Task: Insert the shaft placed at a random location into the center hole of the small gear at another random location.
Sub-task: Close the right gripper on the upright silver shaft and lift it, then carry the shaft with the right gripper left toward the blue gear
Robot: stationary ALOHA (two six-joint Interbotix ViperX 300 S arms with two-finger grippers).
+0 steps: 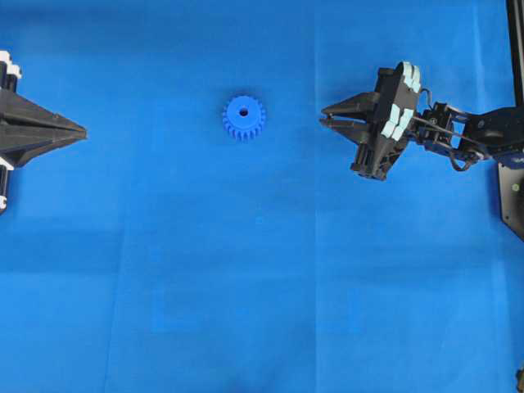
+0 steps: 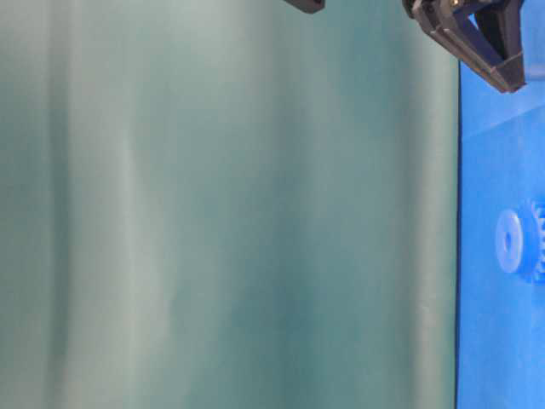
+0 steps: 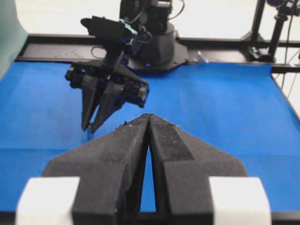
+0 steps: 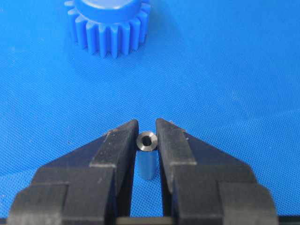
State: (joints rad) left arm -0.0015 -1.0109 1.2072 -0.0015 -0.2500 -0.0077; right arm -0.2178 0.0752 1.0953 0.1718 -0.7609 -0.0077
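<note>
Blue cloth is covering the bench. Straight ahead of the right hand [image 4: 147, 133], well apart, the small gear [image 4: 108, 26] is lying flat, its center hole [image 1: 243, 110] facing up. That nearer hand is clamping the shaft [image 4: 146, 157] upright between its fingertips. The left hand [image 3: 148, 123] is sitting with jaws together, holding nothing

robotics lab bench, blue cloth [image 1: 246, 286] tabletop, black frame rails [image 3: 225, 42], teal backdrop curtain [image 2: 213, 213]
</note>
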